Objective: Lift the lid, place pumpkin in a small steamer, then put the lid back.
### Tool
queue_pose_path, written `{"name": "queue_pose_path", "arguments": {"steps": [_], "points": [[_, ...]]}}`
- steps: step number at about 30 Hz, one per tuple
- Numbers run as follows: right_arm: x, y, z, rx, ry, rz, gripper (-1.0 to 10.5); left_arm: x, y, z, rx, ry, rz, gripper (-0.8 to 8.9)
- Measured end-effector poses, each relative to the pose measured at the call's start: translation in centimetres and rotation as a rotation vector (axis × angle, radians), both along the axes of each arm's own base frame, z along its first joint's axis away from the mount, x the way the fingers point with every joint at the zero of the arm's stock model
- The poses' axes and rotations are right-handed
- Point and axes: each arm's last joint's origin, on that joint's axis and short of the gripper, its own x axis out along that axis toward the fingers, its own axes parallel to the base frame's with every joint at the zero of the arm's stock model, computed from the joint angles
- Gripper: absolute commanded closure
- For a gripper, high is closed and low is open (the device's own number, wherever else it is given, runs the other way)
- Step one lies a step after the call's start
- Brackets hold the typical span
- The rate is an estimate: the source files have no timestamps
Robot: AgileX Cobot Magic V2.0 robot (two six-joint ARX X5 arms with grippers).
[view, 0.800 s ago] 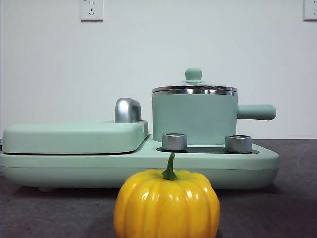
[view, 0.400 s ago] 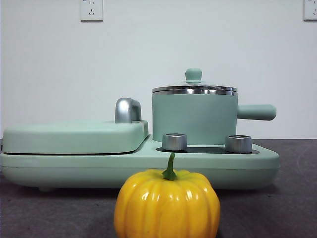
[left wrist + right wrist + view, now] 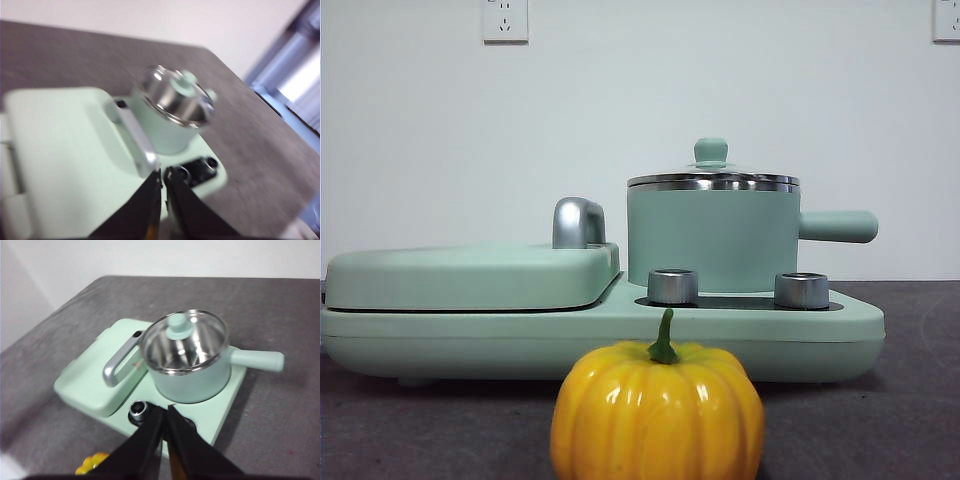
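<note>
On the dark table (image 3: 900,420), from left to right in the front view: the wide flat griddle cover (image 3: 470,275) with its chrome handle (image 3: 577,222); the small steamer (image 3: 712,240) standing on the mint-green cooker base (image 3: 600,345), behind two steel dials (image 3: 672,286); its straight side handle (image 3: 837,226) pointing right; the lid (image 3: 711,178) seated on the steamer's steel rim, knob up; the pumpkin (image 3: 657,412) resting on the table just in front of the base, stem up, well apart from the steamer. My left gripper (image 3: 163,172) hovers above the cooker, near the chrome handle, its jaws drawn together on nothing; this view is blurred. My right gripper (image 3: 165,410) hangs above the front edge of the base, the steamer and lid ahead of it, jaws likewise together and empty; a sliver of the pumpkin shows beside it.
</note>
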Motion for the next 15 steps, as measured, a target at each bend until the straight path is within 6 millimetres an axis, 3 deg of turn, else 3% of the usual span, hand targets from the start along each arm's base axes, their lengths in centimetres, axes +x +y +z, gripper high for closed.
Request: {"name": "queue_pose_path", "arguments": {"steps": [10, 12, 15], "points": [[0.11, 0.10, 0.37, -0.024, -0.025, 0.058, 9.3, 1.09, -0.75, -0.14, 0.031, 0.028, -0.087, 7.78], [0.11, 0.10, 0.39, -0.024, -0.025, 0.058, 8.6, 1.09, -0.75, -0.14, 0.032, 0.027, -0.087, 7.40], [0.11, 0.10, 0.37, -0.027, -0.027, 0.058, 6.3, 1.10, -0.75, -0.15, 0.033, 0.026, -0.088, 5.31]]}}
